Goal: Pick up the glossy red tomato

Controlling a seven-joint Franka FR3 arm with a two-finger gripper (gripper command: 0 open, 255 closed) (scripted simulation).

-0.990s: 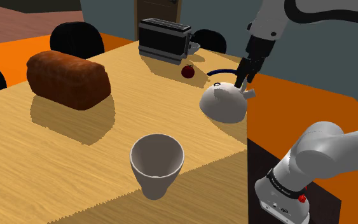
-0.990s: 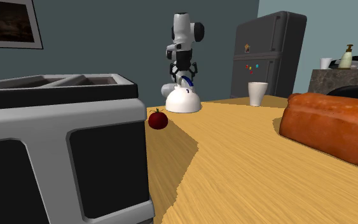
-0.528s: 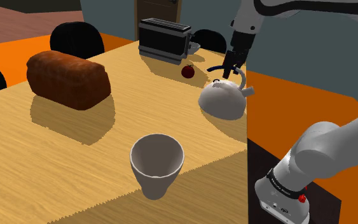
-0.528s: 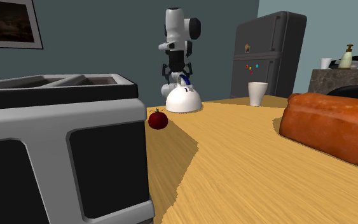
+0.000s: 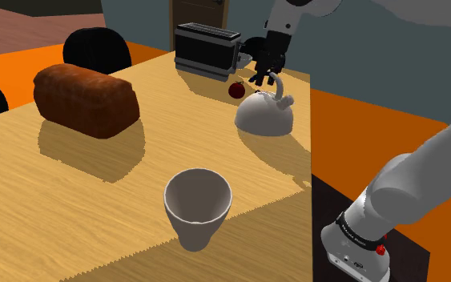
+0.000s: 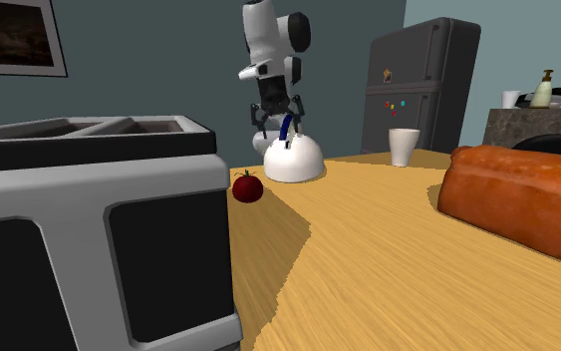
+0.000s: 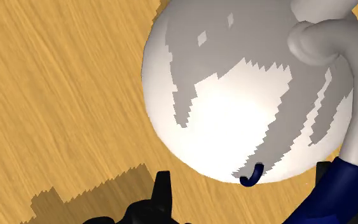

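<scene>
Nearby, tomato (image 5: 236,90) outside the jaws.

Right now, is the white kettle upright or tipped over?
Upright: the kettle sits on its base on the table, its handle arching over the top.

You have on desk (image 5: 95,184): one red tomato (image 5: 236,90), one white kettle (image 5: 263,116), one white cup (image 5: 198,207), one brown loaf (image 5: 87,99), one toaster (image 5: 207,50). Around desk, you count three black chair backs (image 5: 95,46), upper left and top centre of shoulder view. Second exterior view, right side: one fridge (image 6: 422,85), one bottle (image 6: 542,90), one small white mug (image 6: 510,98) beside bottle; upper left: one framed picture (image 6: 14,35).
</scene>
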